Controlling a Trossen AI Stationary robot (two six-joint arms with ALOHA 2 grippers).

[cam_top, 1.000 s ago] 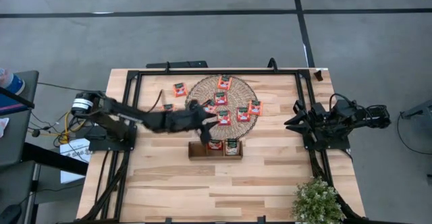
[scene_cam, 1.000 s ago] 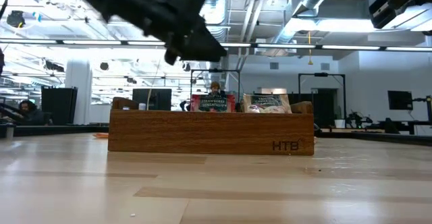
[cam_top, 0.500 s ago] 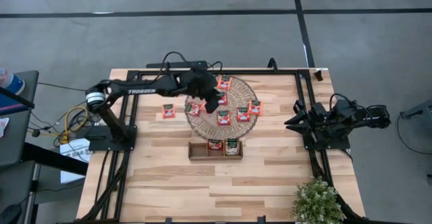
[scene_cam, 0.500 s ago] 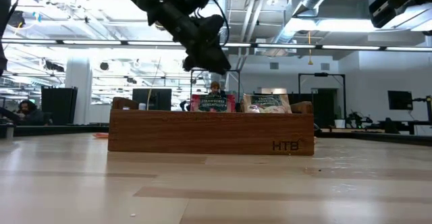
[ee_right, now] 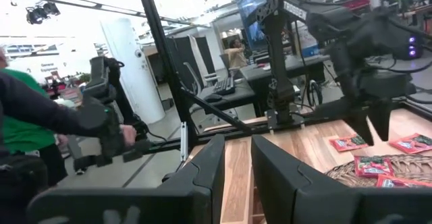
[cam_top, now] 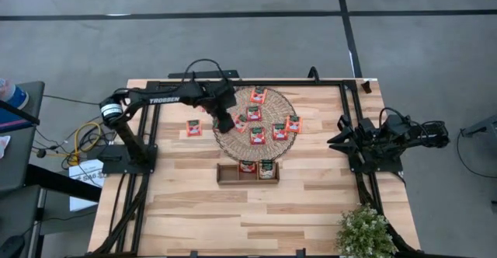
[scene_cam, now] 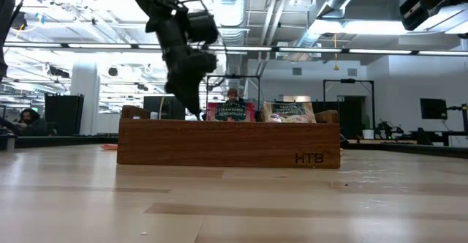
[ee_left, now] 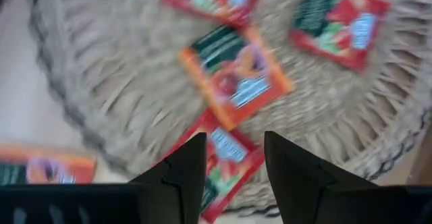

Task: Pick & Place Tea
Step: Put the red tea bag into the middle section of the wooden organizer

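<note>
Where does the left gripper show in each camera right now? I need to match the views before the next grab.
High view: left gripper over the woven mat's left edge.
Low view: hanging upper left, behind the wooden tray.
Left wrist view: its own fingers at the bottom, open above a red sachet.
Right wrist view: far right, pointing down over the mat.
Shared landmark: the mat.

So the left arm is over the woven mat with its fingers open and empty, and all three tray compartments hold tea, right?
Not quite. Only two compartments of the wooden tray hold tea; the high view shows its left one empty. The rest stands: the left gripper is over the woven mat, fingers open and empty.
</note>
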